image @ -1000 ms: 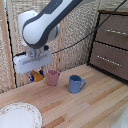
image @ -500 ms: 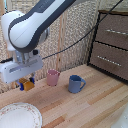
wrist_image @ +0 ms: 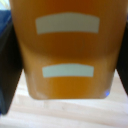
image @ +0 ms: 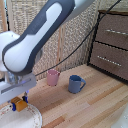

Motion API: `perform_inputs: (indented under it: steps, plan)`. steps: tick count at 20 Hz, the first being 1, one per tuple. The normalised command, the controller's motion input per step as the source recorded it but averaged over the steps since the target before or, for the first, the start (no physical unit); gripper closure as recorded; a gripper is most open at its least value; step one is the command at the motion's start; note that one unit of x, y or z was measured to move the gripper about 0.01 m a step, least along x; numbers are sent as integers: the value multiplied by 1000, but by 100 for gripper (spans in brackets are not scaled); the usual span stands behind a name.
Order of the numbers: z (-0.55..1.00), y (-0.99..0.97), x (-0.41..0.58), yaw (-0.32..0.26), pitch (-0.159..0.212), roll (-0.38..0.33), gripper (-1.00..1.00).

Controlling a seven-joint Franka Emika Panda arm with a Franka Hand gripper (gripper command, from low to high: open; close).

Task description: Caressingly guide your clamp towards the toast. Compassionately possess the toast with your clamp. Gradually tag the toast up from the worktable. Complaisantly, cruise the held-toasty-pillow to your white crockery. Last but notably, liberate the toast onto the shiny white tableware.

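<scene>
My clamp [image: 18,102] is shut on the toast [image: 19,103], a small orange-yellow piece held between the short fingers. It hangs well above the edge of the large white plate [image: 22,120] at the exterior view's lower left. In the wrist view the toast [wrist_image: 67,50] fills almost the whole picture, golden orange with two pale bars, and dark fingers [wrist_image: 9,65] flank it. The light wooden worktable [image: 95,107] lies below.
A pink mug [image: 52,77] and a blue mug [image: 76,84] stand on the table to the exterior view's right of the clamp. A dark wooden drawer cabinet [image: 112,45] stands at the far right. A wicker screen is behind.
The arm has swung to the exterior view's left and downward with the toast, from near the pink mug to over the plate's edge.
</scene>
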Motion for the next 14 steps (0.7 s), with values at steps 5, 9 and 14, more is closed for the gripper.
perform_inputs:
  steps: [5,9,14]
  plan:
    - [-406,125,118,-80,-104,-3,100]
    - [-368,111,179,-97,-119,-6,100]
    - [-306,258,168,-43,-121,-41,100]
